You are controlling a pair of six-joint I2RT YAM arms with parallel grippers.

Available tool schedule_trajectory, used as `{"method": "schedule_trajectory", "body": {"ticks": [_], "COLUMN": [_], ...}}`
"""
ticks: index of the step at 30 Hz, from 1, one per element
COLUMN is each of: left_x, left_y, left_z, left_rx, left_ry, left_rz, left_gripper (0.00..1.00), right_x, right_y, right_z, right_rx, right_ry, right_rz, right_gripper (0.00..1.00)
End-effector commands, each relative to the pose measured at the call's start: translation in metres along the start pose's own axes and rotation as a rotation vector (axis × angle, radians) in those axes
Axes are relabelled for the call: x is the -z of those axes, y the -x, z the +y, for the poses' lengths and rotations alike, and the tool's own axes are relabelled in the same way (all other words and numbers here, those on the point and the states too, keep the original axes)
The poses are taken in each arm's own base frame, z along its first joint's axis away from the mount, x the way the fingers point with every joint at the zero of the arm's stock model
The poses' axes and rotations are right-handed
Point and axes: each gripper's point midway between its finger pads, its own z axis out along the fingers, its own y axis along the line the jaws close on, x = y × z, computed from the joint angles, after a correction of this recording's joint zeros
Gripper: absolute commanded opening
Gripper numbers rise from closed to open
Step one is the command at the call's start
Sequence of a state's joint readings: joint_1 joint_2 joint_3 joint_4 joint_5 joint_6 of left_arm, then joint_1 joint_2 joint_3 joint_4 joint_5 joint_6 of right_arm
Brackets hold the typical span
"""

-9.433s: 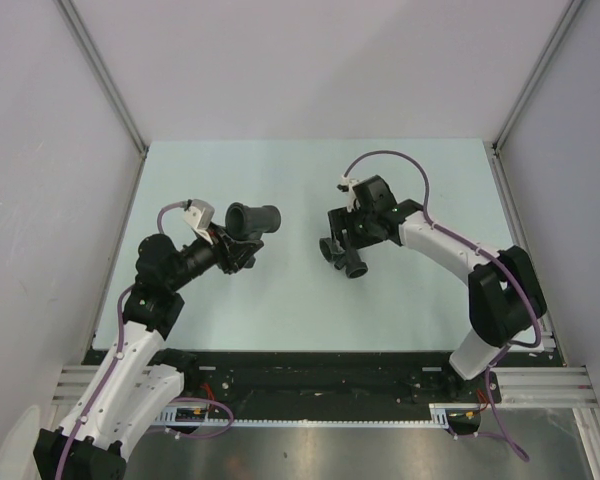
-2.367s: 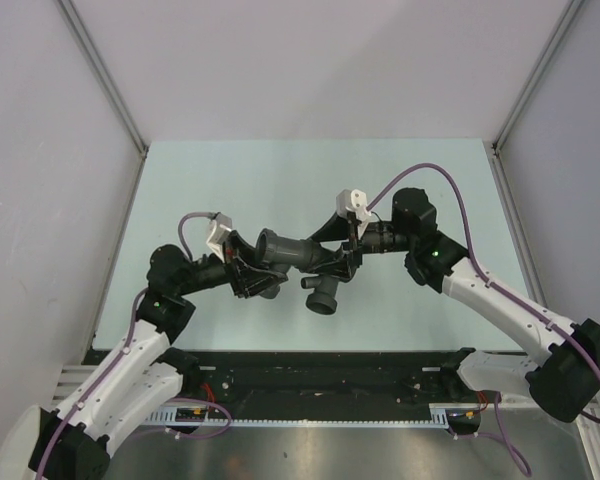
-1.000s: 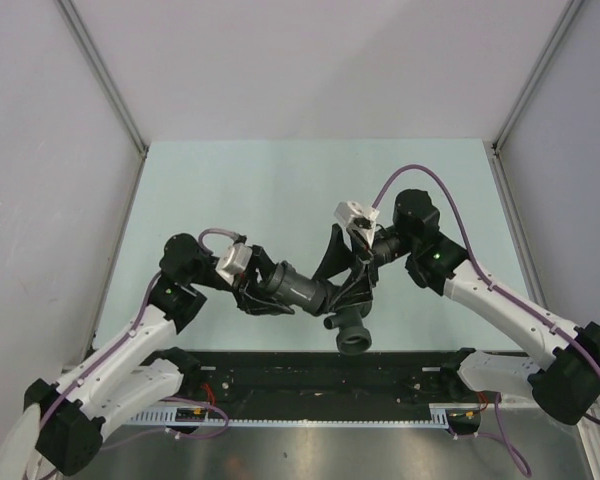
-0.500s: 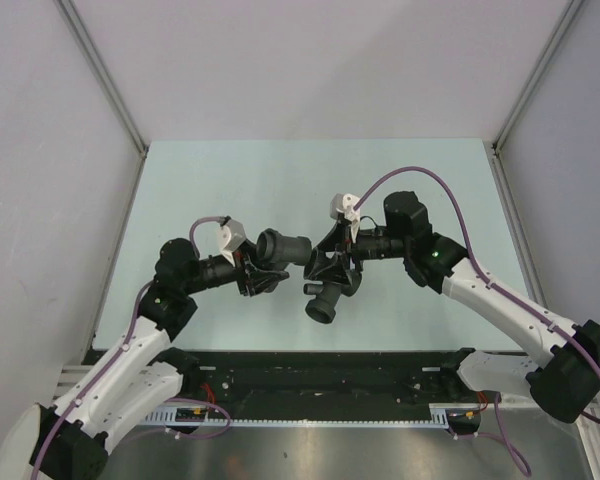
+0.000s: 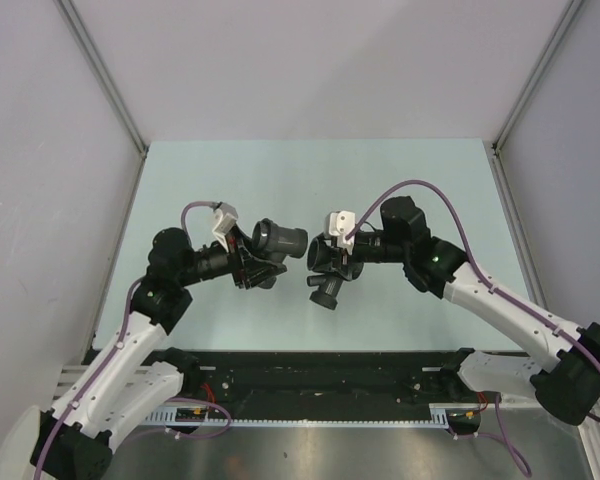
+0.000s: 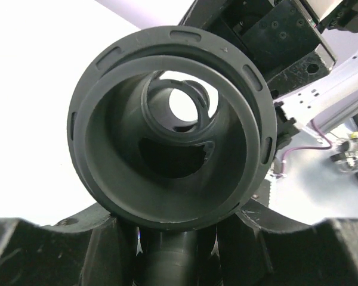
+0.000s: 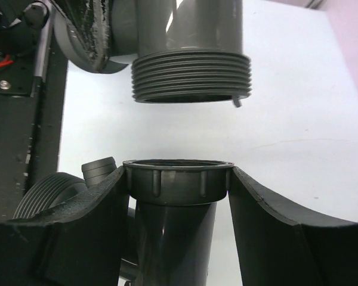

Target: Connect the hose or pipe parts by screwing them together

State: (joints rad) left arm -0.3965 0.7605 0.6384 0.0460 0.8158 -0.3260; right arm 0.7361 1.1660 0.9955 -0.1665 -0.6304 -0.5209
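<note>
Grey T-shaped fitting (image 5: 281,240) clamped in left gripper (image 5: 257,266) jaws; branched fitting (image 5: 327,278) clamped in right gripper (image 5: 332,256) jaws; both held above table (image 5: 380,170), ends facing, just apart.

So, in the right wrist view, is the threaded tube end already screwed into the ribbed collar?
No, a clear gap separates the threaded tube end from the ribbed collar below it.

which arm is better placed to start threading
Probably right: the right gripper clamps the branched fitting by its ribbed collar, lined up just short of the threaded end of the T-shaped fitting in the left gripper.
</note>
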Motion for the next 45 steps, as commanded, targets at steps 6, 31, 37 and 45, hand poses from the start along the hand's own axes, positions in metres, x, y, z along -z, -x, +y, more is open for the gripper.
{"method": "schedule_trajectory", "body": {"ticks": [6, 31, 37, 45], "left_x": [0.008, 0.006, 0.002, 0.001], "left_y": [0.027, 0.015, 0.015, 0.005], "left_z": [-0.035, -0.022, -0.018, -0.018], "left_rx": [0.156, 0.118, 0.100, 0.099], "left_ry": [-0.076, -0.046, -0.043, -0.068], "left_rz": [-0.044, -0.027, -0.017, 0.011], "left_gripper": [0.01, 0.01, 0.00, 0.00], "right_x": [0.016, 0.009, 0.003, 0.001], "right_y": [0.063, 0.103, 0.105, 0.107], "right_z": [-0.024, -0.008, 0.001, 0.004], "right_rx": [0.293, 0.387, 0.372, 0.345], "right_ry": [-0.165, -0.228, -0.194, -0.175], "right_rz": [-0.111, -0.194, -0.210, -0.230], "right_gripper": [0.00, 0.00, 0.00, 0.00]}}
